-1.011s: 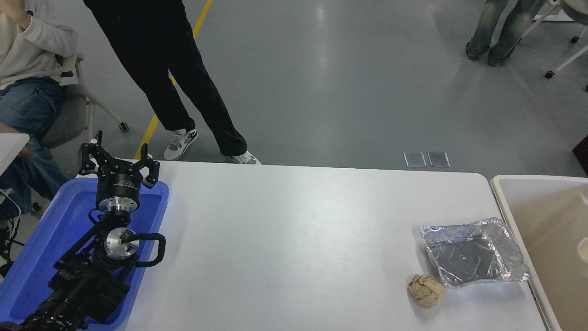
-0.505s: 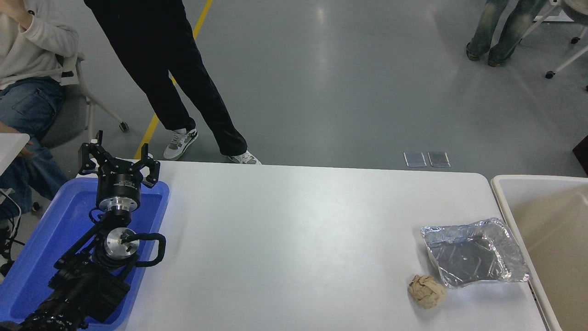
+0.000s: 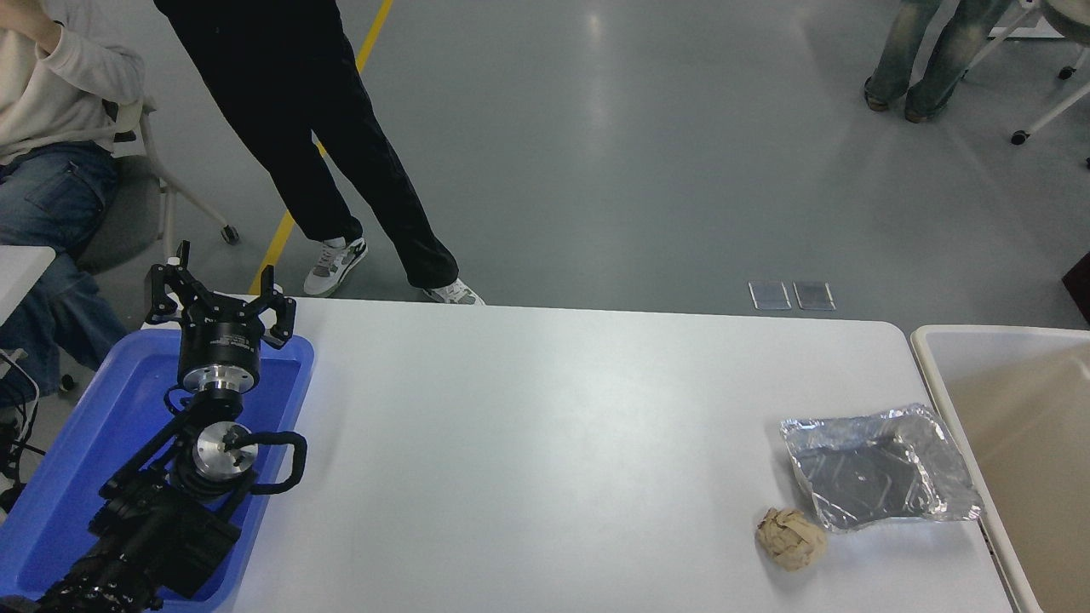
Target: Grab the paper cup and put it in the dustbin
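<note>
The left gripper (image 3: 220, 292) is hanging over the far end of the blue plastic tray (image 3: 85, 451) at the table's left edge, its black fingers (image 3: 275, 300) spread apart with nothing between them, while its arm is reaching in from the lower left corner. The right arm is not showing anywhere in the head view. On the white table (image 3: 528, 443), toward the right, a crinkled silver foil tray (image 3: 881, 468) is lying flat, and a crumpled brown paper ball (image 3: 791, 538) is sitting just beside its near-left corner. The dustbin (image 3: 941, 375) (beige, with a thick pale rim) is standing against the table's right edge, cut off by the picture's border; the paper cup is not showing on the table or in the visible part of the bin. Beyond the table a person in black trousers (image 3: 324, 145) is standing, and another in jeans (image 3: 51, 213) is sitting at the left.
</note>
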You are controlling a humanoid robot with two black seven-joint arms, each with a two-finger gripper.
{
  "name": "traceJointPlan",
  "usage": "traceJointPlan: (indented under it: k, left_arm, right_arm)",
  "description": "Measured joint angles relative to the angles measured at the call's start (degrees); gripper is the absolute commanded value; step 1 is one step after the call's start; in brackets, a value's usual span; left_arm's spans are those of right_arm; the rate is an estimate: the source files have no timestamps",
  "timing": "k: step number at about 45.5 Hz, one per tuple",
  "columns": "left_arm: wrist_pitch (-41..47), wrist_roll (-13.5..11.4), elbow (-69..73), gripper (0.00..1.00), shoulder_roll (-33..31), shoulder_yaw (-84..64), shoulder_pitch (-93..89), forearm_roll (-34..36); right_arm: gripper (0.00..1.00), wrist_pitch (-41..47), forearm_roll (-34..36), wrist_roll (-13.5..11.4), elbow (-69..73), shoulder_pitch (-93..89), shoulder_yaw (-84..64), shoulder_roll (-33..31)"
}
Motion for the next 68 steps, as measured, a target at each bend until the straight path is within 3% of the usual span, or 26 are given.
traceJointPlan:
  k: [13, 24, 33, 41, 68]
  left_arm:
    - [0.0, 0.0, 0.0, 0.99, 0.0, 0.0, 0.0, 0.05]
    - [0.0, 0.01, -0.01, 0.99, 0.0, 0.0, 0.0, 0.08]
    - [0.0, 0.08, -0.01, 0.99, 0.0, 0.0, 0.01, 0.09]
    - [0.0, 0.07, 0.0, 0.99, 0.01, 0.0, -0.01, 0.09]
    - [0.0, 0.02, 0.0, 0.99, 0.01, 0.0, 0.0, 0.02]
  right_arm:
    - [1.0, -1.1, -8.15, -0.11, 19.66, 8.61, -4.6, -8.81]
    - [1.0, -3.62, -10.03, 0.13, 32.75, 29.54, -28.19, -10.43]
    - [1.0, -4.59, -9.03, 0.4, 41.72, 48.81, -49.54, -6.27]
    - [1.0, -4.86, -8.26, 0.5, 48.64, 59.34, -59.57, -1.59]
    - [1.0, 0.09, -7.79, 0.58, 66.82, 78.63, -70.73, 16.97]
